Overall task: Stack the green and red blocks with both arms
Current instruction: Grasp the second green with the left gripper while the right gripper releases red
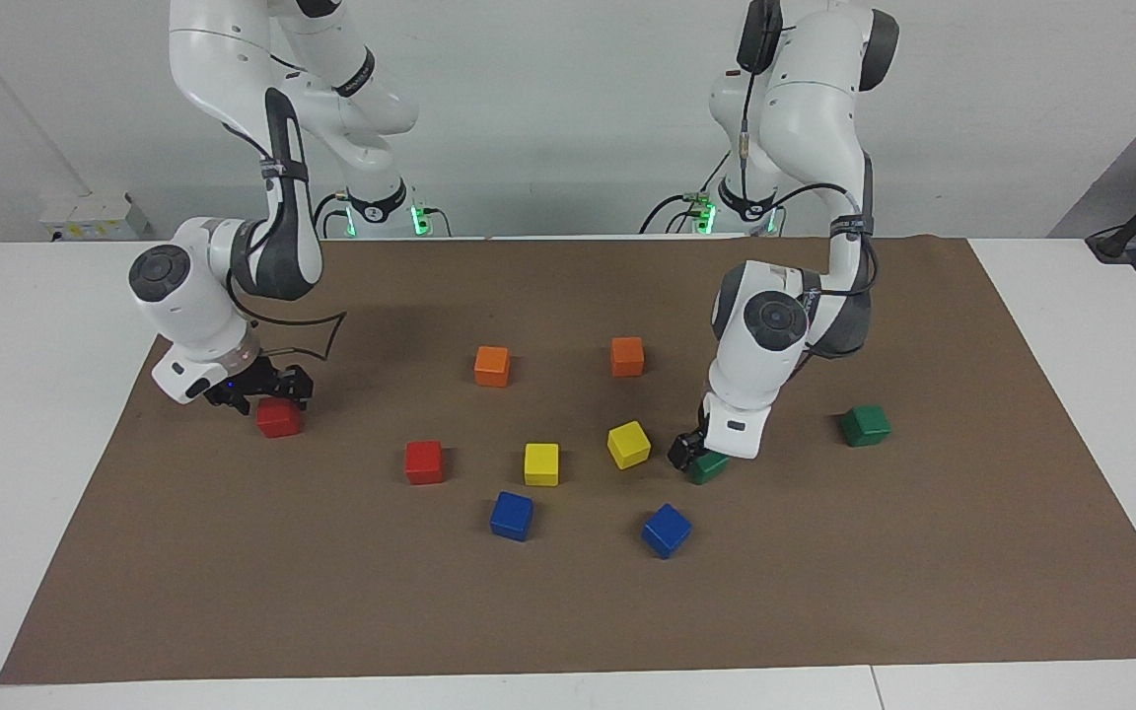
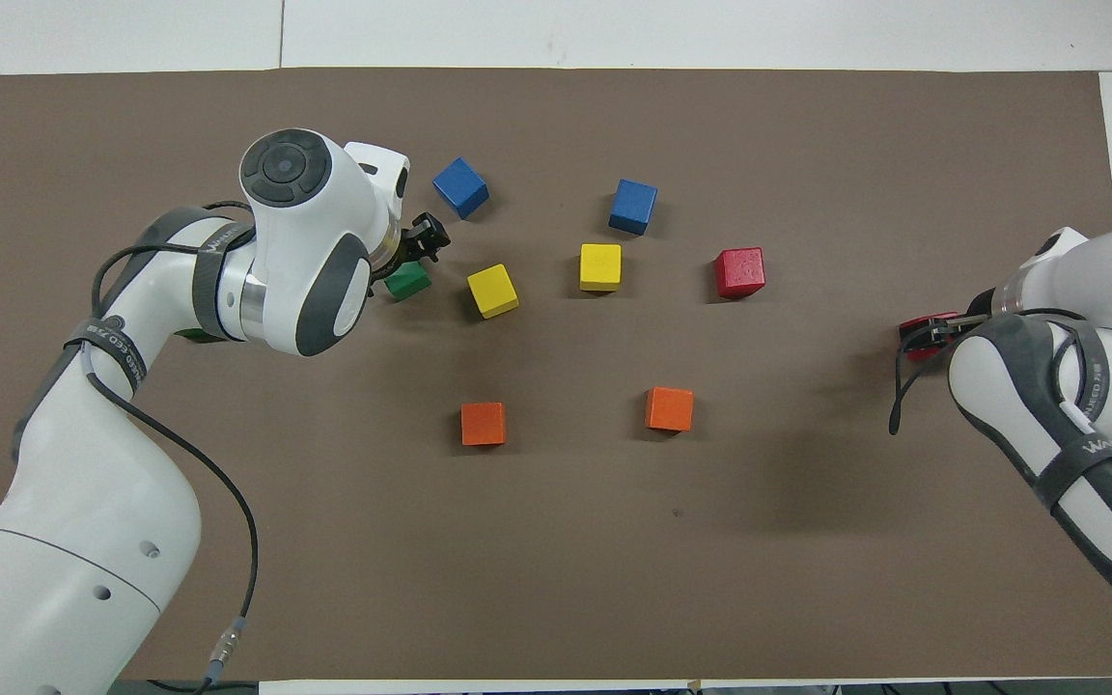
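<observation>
My left gripper [image 1: 694,456] is low at a green block [image 1: 710,466] that rests on the brown mat beside a yellow cube; the hand hides part of that block. In the overhead view the left gripper [image 2: 415,253] partly covers this green block [image 2: 408,282]. The second green block [image 1: 865,425] sits toward the left arm's end of the table. My right gripper [image 1: 265,394] is open, just over a red block [image 1: 278,418] toward the right arm's end; both also show in the overhead view, gripper [image 2: 934,333] and block [image 2: 918,336]. The second red block [image 1: 424,461] [image 2: 739,272] lies alone.
Two orange cubes [image 1: 492,366] [image 1: 627,356] sit nearer to the robots. Two yellow cubes [image 1: 541,463] [image 1: 628,444] lie mid-mat, and two blue cubes [image 1: 511,515] [image 1: 666,530] lie farther out. The brown mat [image 1: 568,611] covers the white table.
</observation>
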{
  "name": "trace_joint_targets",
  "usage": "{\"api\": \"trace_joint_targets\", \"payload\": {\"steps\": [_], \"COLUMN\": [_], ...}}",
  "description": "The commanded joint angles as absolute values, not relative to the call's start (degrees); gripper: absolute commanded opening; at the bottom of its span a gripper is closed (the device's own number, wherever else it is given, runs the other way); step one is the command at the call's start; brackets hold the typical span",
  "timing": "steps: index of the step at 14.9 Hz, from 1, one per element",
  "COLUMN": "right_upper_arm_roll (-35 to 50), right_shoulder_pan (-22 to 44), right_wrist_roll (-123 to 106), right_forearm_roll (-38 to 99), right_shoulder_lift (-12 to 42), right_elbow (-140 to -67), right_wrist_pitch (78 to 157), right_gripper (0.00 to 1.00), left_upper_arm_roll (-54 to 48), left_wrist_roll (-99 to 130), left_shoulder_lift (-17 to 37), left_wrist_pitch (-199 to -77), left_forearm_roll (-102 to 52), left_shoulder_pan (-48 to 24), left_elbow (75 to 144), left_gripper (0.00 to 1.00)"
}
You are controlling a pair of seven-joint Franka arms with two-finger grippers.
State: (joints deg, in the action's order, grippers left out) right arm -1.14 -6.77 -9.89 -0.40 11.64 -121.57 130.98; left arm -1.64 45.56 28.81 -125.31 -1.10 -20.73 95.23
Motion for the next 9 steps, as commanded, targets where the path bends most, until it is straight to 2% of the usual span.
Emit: {"api": "trace_joint_targets", "payload": {"steps": [1,7,9], "right_upper_arm_roll": [-0.4,-0.4,-0.4], "right_shoulder_pan": [-3.2,4.5,5.5], "right_wrist_roll": [-4.0,1.9,4.7], "right_forearm_roll": [-0.7,-0.6,-0.8], "right_shoulder_lift": [11.4,11.9,13.8], "right_elbow": [-117.9,-102.7,-99.0], "right_wrist_pitch": [129.7,118.5,117.8], "right_gripper": [0.97,0.96,0.96], "left_upper_arm_roll": [-0.7,-0.7,-0.7], "left_wrist_roll": [46.8,47.5,47.5], "left_shoulder_lift": [28.1,29.3,29.4], "left_wrist_pitch": [-128.1,-128.8,-128.8], "left_forearm_roll": [-0.1,0.3,0.6], "left_shoulder_pan": [-21.6,-22.1,-22.1], "left_elbow": [97.5,96.9,96.8], "left_gripper": [1.0,1.0,1.0]}}
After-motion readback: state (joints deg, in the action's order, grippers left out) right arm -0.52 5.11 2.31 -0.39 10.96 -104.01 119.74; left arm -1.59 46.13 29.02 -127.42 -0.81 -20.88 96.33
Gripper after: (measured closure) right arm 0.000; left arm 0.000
